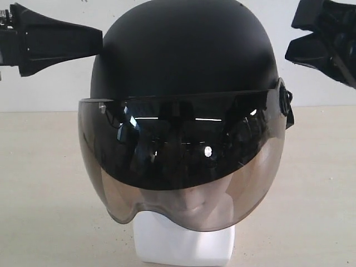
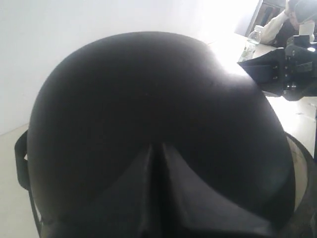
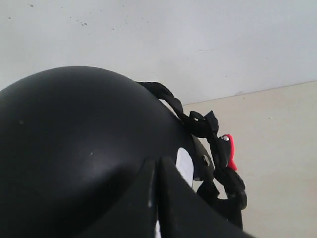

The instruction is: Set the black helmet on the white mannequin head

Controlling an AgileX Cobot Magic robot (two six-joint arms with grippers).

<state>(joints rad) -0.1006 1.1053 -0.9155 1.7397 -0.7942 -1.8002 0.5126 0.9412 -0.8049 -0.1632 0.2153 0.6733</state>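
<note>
Helmet, outside view: we see the black helmet [image 1: 186, 50] sitting on top of the white mannequin head [image 1: 183, 246], straight and facing us
Visor, outside view: the smoky visor [image 1: 183, 161] is down over the face, and we can just make out the mouth and chin through its lower part
Table, outside view: the blocky bottom of the head pokes out under the visor and stands on the pale table [image 1: 44, 211]
Left pincer, outside view: the left pincer [image 1: 98, 40] is up high beside the helmet, pressed together with nothing in it; its tip is right at the shell, and we cannot tell if it touches
Right pincer, outside view: the right pincer [image 1: 297, 49] hangs high on the other side, apart from the helmet
Helmet, left wrist view: the round black top fills most of what we see
Left pincer, left wrist view: its fingers [image 2: 190, 203] lie tight together, holding nothing, close to the shell
Far back, left wrist view: a person [image 2: 282, 27] and what looks like a bottle [image 2: 250, 44], both blurry
Helmet, right wrist view: a black strap [image 3: 200, 124] with a red clip [image 3: 230, 151] hangs at its side, with a white wall [image 3: 198, 39] behind
Right pincer, right wrist view: its fingers [image 3: 181, 213] are pressed together, pinching nothing, close to the shell
</note>
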